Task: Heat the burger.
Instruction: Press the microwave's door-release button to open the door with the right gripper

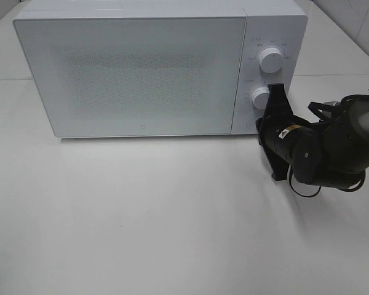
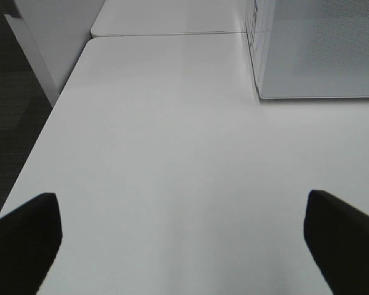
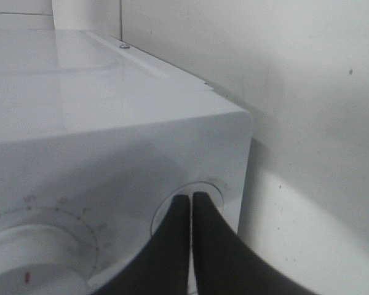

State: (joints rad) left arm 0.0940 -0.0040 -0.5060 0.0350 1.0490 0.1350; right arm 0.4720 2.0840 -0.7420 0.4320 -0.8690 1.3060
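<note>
Black right gripper (image 1: 275, 92), jaws shut on nothing, sat with its tips at the lower knob (image 1: 259, 98) of the microwave (image 1: 283, 18), left gripper (image 2: 183, 230) jaws stood wide over bare surface (image 2: 172, 135), and the burger was unseen, presumably behind the shut door (image 1: 132, 74), so the closed tips risked slipping off the smooth round knob and leaving the timer unset.

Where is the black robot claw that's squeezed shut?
In the high view, the shut right gripper is on the right side, its tips at the lower white round knob of the white microwave.
</note>
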